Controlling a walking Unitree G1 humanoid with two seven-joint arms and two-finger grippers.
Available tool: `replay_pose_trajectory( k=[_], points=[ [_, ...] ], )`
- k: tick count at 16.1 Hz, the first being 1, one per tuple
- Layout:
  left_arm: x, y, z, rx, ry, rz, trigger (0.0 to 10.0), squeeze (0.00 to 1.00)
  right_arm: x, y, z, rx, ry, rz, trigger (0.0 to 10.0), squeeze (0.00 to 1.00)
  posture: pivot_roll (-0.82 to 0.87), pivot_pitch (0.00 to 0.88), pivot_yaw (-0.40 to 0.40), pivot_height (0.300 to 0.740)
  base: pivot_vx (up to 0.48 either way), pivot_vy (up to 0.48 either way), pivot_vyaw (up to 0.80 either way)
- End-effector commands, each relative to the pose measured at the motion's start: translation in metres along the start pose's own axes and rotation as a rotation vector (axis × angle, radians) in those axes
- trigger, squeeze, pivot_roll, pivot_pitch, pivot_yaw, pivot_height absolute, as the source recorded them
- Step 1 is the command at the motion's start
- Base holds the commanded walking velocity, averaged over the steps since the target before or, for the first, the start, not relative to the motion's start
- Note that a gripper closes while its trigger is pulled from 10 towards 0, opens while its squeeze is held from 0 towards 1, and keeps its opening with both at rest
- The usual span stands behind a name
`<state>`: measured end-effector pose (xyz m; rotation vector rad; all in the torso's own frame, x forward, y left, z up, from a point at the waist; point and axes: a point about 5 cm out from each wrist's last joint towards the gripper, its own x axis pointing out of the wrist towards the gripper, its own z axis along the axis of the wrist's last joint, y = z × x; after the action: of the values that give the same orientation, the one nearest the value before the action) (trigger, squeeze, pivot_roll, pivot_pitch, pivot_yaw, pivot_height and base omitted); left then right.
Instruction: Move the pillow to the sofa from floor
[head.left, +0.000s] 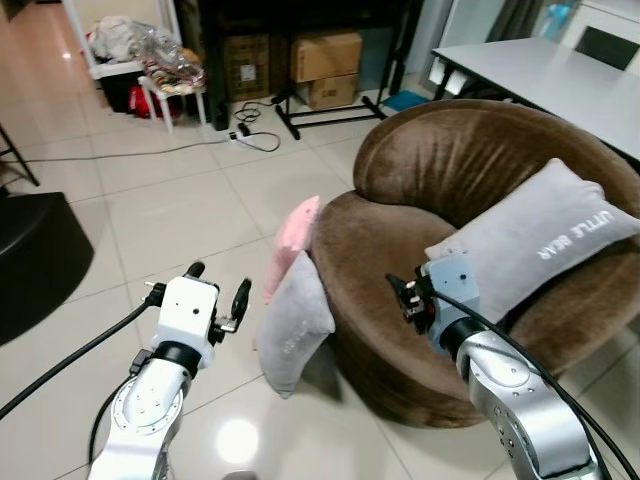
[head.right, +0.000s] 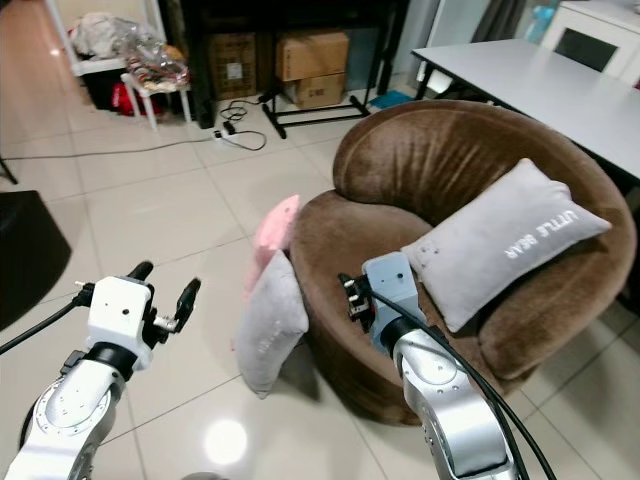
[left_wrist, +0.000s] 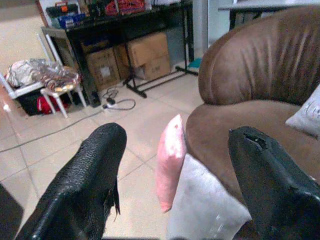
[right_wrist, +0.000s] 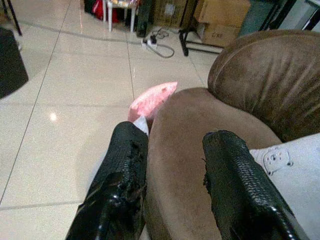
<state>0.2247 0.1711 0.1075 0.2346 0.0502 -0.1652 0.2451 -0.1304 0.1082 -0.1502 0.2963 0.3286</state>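
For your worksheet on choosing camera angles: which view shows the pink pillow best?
The left wrist view: the pink pillow stands whole and close between the left hand's fingers. Both eye views show it smaller, partly behind the grey pillow. The right wrist view shows its top, past the sofa.

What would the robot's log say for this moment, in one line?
grey pillow, pink pillow: on floor against sofa | left gripper: open | right gripper: open

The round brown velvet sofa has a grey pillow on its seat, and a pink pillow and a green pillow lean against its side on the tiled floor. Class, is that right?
One detail is wrong. The second pillow leaning against the round brown velvet sofa is grey, not green, beside the pink pillow, as the left eye view shows. The grey pillow on the seat is right.
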Motion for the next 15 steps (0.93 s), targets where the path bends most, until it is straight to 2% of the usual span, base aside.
replay_pose_trajectory(
  k=[1, 3, 6, 7, 12, 15],
  points=[
    [-0.001, 0.001, -0.001, 0.01, 0.002, 0.02, 10.0, 0.0, 0.001, -0.002, -0.003, -0.017, 0.027, -0.005, 10.0, 0.0, 0.0, 0.0, -0.111, 0.74, 0.0, 0.0, 0.0],
    [-0.001, -0.001, -0.001, 0.012, 0.0, 0.014, 10.0, 0.0, 0.001, -0.006, -0.002, 0.004, 0.003, -0.025, 10.0, 0.0, 0.0, 0.0, -0.106, 0.74, 0.0, 0.0, 0.0],
    [0.0, 0.002, 0.003, 0.029, -0.033, -0.028, 10.0, 0.0, -0.004, -0.007, -0.006, 0.149, -0.014, -0.092, 10.0, 0.0, 0.0, 0.0, -0.052, 0.74, 0.0, 0.0, 0.0],
    [0.002, 0.003, 0.005, 0.032, -0.045, -0.042, 10.0, 0.0, -0.005, -0.006, -0.008, 0.163, -0.016, -0.1, 10.0, 0.0, 0.0, 0.0, -0.037, 0.74, 0.0, 0.0, 0.0],
    [0.003, 0.006, 0.009, 0.016, -0.062, -0.08, 10.0, 0.0, -0.006, 0.001, -0.006, 0.108, -0.051, -0.059, 10.0, 0.0, 0.0, 0.0, -0.02, 0.74, 0.263, 0.0, 0.0],
    [0.002, 0.003, 0.008, -0.004, -0.06, -0.086, 10.0, 0.0, -0.007, 0.002, -0.001, 0.109, -0.082, -0.009, 10.0, 0.0, 0.0, 0.0, -0.041, 0.74, 0.386, 0.0, 0.8]
  ],
)
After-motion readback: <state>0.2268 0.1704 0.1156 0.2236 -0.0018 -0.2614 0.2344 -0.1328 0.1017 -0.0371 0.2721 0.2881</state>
